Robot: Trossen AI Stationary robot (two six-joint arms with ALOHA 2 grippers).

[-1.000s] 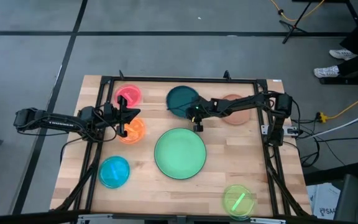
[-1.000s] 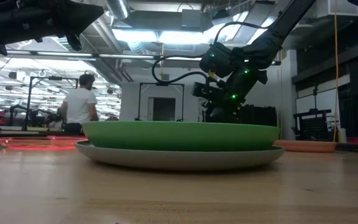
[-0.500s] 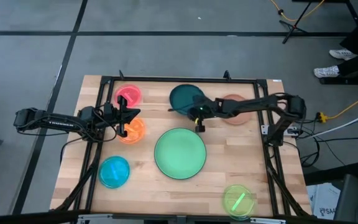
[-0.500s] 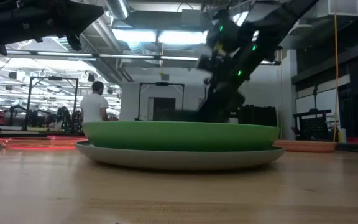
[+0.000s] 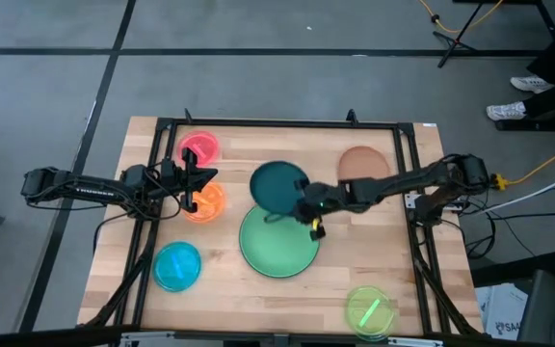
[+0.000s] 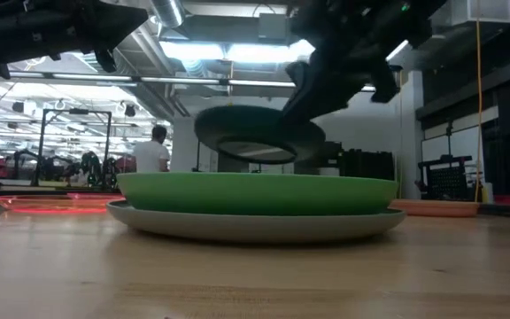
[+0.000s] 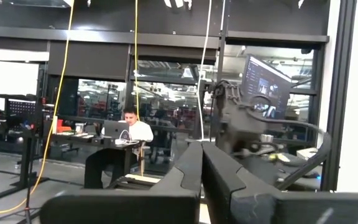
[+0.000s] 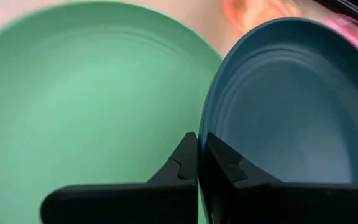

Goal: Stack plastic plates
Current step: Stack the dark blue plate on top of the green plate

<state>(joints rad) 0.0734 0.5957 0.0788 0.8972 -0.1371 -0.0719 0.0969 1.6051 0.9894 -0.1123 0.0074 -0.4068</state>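
Robotics lab; ceiling ducts (image 6: 171, 13), monitor (image 7: 263, 93), person at laptop (image 7: 112, 129).

Right arm: dark, six-joint, reaching from the right edge of the high view toward frame centre. Right pincer (image 5: 312, 214): fingers (image 8: 180, 167) pressed onto the rim of the round dark teal plastic plate (image 5: 278, 187), held aloft.

Left arm: outstretched at middle left of the high view. Left pincer (image 5: 192, 185): fingers (image 7: 188, 174) together, empty.
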